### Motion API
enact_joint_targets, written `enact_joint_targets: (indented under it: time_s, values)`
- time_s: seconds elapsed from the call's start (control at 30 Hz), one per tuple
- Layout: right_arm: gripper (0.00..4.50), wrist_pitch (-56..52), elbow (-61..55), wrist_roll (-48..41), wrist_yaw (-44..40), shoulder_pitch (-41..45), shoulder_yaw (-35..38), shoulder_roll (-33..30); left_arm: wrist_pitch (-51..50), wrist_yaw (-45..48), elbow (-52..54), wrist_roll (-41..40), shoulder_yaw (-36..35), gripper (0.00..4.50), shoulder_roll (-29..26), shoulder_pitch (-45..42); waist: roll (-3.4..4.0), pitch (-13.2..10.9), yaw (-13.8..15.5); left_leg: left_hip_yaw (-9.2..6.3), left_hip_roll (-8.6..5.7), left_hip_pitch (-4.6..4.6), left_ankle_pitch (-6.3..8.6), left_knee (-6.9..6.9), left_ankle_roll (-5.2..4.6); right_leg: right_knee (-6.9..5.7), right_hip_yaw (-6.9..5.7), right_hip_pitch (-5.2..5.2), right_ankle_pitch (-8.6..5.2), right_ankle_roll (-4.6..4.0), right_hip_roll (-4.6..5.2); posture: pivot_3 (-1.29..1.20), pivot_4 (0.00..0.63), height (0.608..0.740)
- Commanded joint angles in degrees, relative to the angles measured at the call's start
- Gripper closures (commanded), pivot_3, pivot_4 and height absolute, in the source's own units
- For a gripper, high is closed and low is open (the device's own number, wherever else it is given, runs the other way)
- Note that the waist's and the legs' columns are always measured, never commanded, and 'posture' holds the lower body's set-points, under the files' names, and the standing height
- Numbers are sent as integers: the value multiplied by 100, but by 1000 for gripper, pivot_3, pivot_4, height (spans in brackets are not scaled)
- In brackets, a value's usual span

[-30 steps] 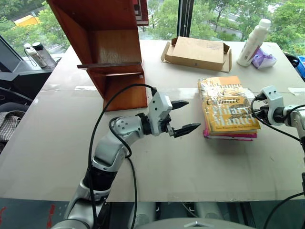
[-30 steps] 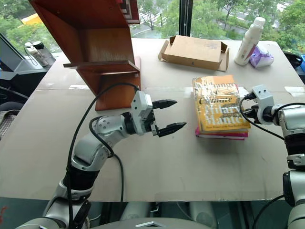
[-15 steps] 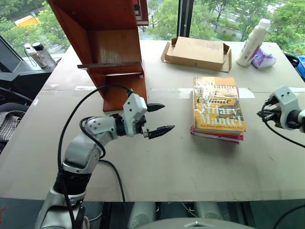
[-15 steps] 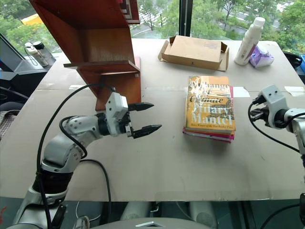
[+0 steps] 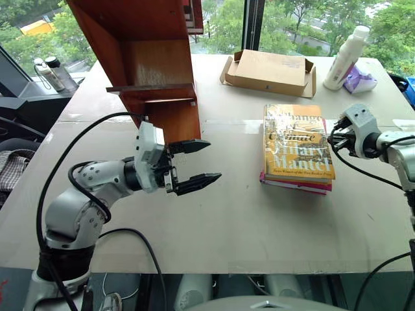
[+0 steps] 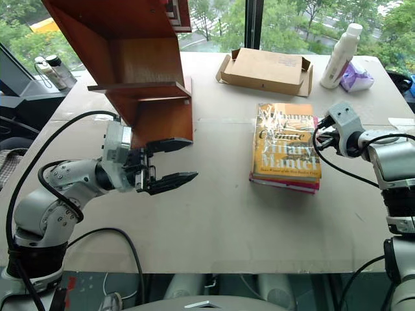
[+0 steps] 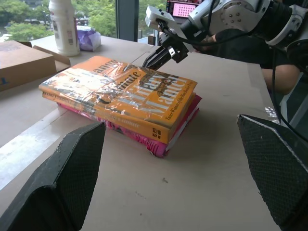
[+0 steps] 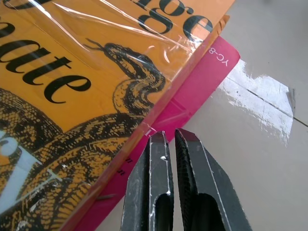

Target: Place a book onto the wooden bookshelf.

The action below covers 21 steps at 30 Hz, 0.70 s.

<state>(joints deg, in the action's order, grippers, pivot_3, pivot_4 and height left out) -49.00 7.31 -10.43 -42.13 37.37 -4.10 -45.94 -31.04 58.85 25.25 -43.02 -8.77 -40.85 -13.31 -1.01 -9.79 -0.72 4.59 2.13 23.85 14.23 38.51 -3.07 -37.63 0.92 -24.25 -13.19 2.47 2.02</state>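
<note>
Diff vs a second ago: left gripper [image 5: 198, 166] has pulled back toward the robot's left, away from the book [image 5: 297, 142], and now sits just in front of the wooden bookshelf [image 5: 152, 78] base. Its fingers are spread wide, nothing between them. Right gripper [image 7: 155, 58] swung out to the side half a second ago and is now back at the book's right edge. Its two fingers [image 8: 159, 192] are pressed together on nothing, tips at the edge where the pink book [image 8: 192, 91] sticks out from under the cover. Contact with the cover can't be confirmed. The book has rotated since the first frame; it now lies squarer to the table [image 5: 227, 233] edge.

The book: thick, yellow-orange glossy cover with glare streaks, ornate lettering "Hilary Mantel", snake artwork near the right gripper's tips. It lies flat, cover up, stacked on the pink book, well to the right of the left gripper and apart from the shelf.
</note>
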Motion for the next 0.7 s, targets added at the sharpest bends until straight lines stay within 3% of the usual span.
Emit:
enact_joint_targets:
  time_s: [0.03, 0.37, 0.47, 0.57, 0.63, 0.7]
  values:
    - [4398, 74, -170, 19, -139, 145, -178, 154, -19, -39, 240, -181, -174, 0, -82, 47, 0, 0, -2, 0, 0, 0, 0, 0, 0, 0, 0, 0, 0, 0, -1, 0, 150, 733]
    - [4398, 214, -373, 101, -154, 135, -241, 338, -172, -449, 171, -53, -111, 0, -72, 174, 0, 0, -1, 0, 0, -2, 0, 0, 0, -3, -1, 0, 0, -1, 0, 0, 150, 733]
    - [4398, 354, -723, -43, -195, -206, 251, 69, -554, -850, 53, -179, -80, 0, 13, 111, 0, 0, 29, 0, 0, -1, 0, 0, 0, -3, 0, 0, 0, -1, 1, 0, 150, 733]
    - [4398, 734, -1649, -408, -706, -1140, 1176, -510, -1124, -1125, -296, -265, 18, 0, -30, -152, 0, -1, 130, -2, -3, 3, 0, -2, 0, -1, -5, 0, 0, 1, 5, 0, 150, 733]
    - [3614, 810, -2178, -583, -807, -1767, 1841, -727, -1565, -1158, -598, -347, 98, 0, -126, -395, -1, -1, 165, -7, -3, 6, 0, -3, 0, 2, -11, 1, -2, 4, 6, 0, 150, 733]
    - [2642, 709, -2900, -1391, -1328, -2506, 2873, -616, -2201, -1198, -1048, -698, 78, 0, -76, -805, -4, -1, 155, -8, -3, 5, 0, -3, 0, 1, -12, 1, -2, 5, 4, 0, 150, 733]
